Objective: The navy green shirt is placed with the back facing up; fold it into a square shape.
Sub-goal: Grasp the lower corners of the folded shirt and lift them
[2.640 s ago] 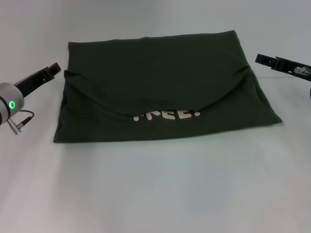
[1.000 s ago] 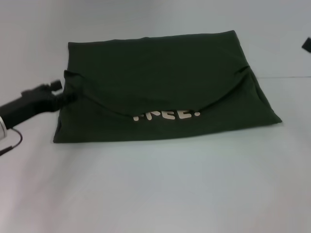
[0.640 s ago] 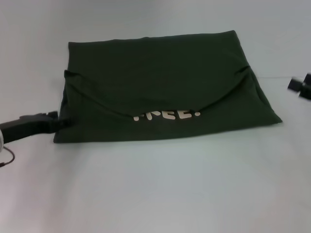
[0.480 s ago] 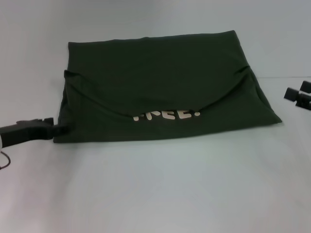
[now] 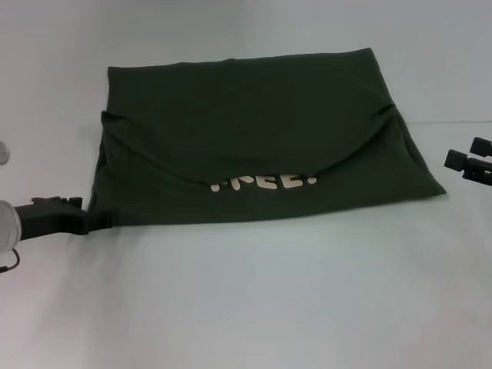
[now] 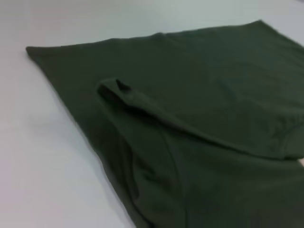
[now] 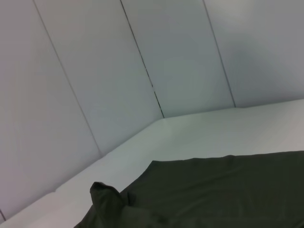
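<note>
The navy green shirt (image 5: 246, 123) lies folded on the white table, its upper layer turned down in a curved flap. Pale cream lettering (image 5: 265, 182) peeks out under the flap near the front edge. My left gripper (image 5: 98, 220) is low on the table, touching the shirt's near left corner. My right gripper (image 5: 463, 152) is open and empty, off the shirt's right edge and apart from it. The left wrist view shows the shirt (image 6: 199, 118) close up with a raised fold (image 6: 118, 90). The right wrist view shows the shirt's far part (image 7: 213, 194).
The white table (image 5: 254, 300) stretches bare in front of the shirt. White wall panels (image 7: 118, 71) stand behind the table in the right wrist view.
My left gripper has dropped from the shirt's left edge toward me, to the near left corner. My right gripper has come toward me, a little higher, beside the shirt's right edge.
</note>
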Robot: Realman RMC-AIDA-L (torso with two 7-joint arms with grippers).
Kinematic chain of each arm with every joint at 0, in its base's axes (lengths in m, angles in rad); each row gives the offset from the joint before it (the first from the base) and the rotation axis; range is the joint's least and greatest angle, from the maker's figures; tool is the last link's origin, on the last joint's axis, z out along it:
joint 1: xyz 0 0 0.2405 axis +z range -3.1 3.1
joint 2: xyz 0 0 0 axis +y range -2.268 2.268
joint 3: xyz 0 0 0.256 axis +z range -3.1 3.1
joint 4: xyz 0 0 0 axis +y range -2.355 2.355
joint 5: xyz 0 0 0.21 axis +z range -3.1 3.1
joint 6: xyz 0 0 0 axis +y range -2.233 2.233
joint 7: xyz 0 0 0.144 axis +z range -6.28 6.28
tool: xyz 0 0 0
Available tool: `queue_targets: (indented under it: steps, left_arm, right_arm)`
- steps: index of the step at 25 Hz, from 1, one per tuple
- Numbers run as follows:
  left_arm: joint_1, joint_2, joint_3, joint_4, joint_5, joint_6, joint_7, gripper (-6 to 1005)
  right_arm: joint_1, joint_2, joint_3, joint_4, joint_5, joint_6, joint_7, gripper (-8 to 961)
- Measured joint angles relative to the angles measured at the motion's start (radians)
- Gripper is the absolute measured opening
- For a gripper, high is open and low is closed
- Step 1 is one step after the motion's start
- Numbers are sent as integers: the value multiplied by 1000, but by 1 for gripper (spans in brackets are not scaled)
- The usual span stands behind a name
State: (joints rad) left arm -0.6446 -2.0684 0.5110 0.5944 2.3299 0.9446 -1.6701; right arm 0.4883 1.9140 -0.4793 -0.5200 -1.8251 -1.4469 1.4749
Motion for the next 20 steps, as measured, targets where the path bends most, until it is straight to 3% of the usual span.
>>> queue_targets:
  steps: [4,20]
  left_arm:
    - [-12,0,28,-37,2,-57,0,814]
    - [-24,-1,55,-56,3,-65,-2,805]
  right_arm:
    - [3,0,-1,0,-8,5,2,940]
    - [8,1,-4,0,-18,13,5,941]
